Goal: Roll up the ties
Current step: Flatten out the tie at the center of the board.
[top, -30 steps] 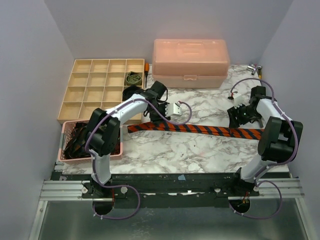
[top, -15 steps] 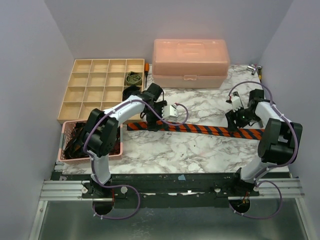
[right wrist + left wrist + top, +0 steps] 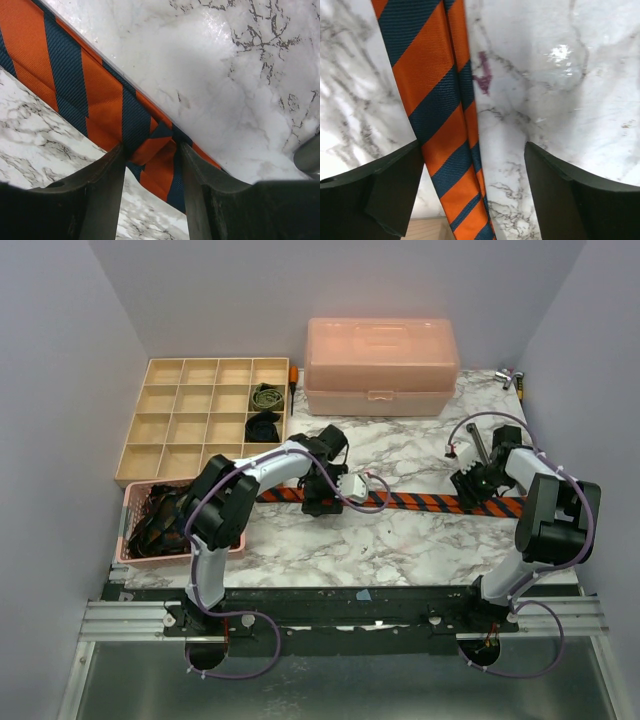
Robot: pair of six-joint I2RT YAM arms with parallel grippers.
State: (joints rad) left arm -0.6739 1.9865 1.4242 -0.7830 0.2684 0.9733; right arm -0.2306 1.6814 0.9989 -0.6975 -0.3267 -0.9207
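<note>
Spanning white marble-veined table [image 3: 400, 540] between lilac walls [image 3: 250, 290]: striped tie [image 3: 420, 502], orange-navy diagonals, flat. Left gripper [image 3: 475, 167] jaws wide astride it; right gripper [image 3: 152, 165] seemingly pinching a bunched fold.

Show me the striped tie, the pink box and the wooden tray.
striped tie [image 3: 420, 502]: top view, middle of its length.
pink box [image 3: 380, 352]: top view, centre of its lid.
wooden tray [image 3: 170, 428]: top view, an empty compartment.

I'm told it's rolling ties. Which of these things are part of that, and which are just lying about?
Part of the job:
- striped tie laid across the table
- olive rolled tie and dark rolled tie in the wooden tray
- loose ties in the pink basket

Lying about:
- closed pink box
- small tools, far right corner
</note>
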